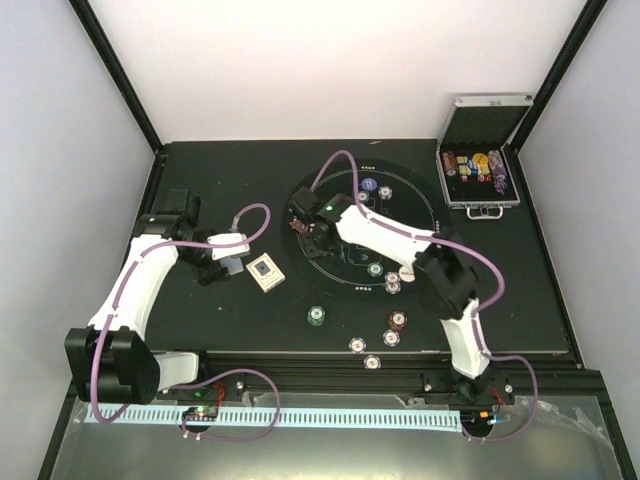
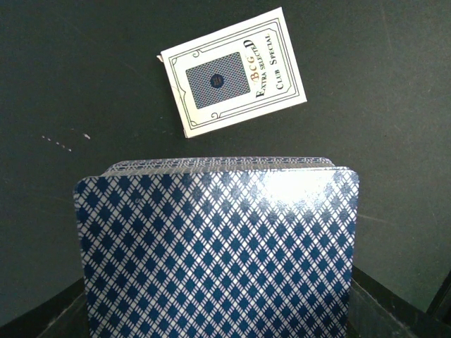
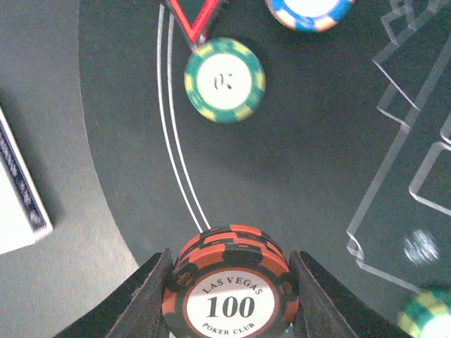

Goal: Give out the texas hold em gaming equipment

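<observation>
My left gripper (image 1: pixel 228 262) is shut on a deck of blue-diamond-backed cards (image 2: pixel 218 246) at the left of the table. The deck fills the left wrist view and hides the fingers. The white card box (image 2: pixel 232 70) lies on the mat just beyond it, also in the top view (image 1: pixel 265 272). My right gripper (image 3: pixel 231 299) is shut on a small stack of red-black "100" chips (image 3: pixel 231 282), over the edge of the round layout (image 1: pixel 340 240). A green chip (image 3: pixel 225 79) and the red triangular marker (image 3: pixel 192 17) lie ahead of it.
Loose chips lie near the front: green (image 1: pixel 317 316), red-brown (image 1: pixel 398 320), purple-white (image 1: pixel 357 345). More chips sit on the layout (image 1: pixel 375 268). The open silver case (image 1: pixel 480 160) stands at the back right. A bright spot of glare lies right of the held chips.
</observation>
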`<state>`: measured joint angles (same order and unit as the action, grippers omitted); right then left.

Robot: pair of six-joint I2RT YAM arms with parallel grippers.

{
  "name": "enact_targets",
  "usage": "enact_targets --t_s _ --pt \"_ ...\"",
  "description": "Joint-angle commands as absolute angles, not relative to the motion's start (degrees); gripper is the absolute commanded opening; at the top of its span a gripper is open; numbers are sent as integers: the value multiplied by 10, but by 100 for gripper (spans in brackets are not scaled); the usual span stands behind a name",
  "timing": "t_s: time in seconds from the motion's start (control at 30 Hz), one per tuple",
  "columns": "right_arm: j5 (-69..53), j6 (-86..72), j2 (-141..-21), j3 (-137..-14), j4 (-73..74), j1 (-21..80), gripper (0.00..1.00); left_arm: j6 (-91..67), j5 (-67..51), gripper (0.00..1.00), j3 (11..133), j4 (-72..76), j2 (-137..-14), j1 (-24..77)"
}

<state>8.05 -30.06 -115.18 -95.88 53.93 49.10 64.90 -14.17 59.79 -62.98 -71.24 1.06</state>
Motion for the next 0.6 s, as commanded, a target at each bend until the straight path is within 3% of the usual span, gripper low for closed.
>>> enact_targets --t_s 0.0,0.3,0.57 --pt "62 -268 -1232 -1052 555 488 23 654 -142 2 615 -628 -710 6" --pt "28 -258 -1339 -1154 563 489 23 655 -140 2 616 -628 -715 6" --pt "57 -263 -1370 -1158 567 488 22 656 -141 2 615 -627 -716 6"
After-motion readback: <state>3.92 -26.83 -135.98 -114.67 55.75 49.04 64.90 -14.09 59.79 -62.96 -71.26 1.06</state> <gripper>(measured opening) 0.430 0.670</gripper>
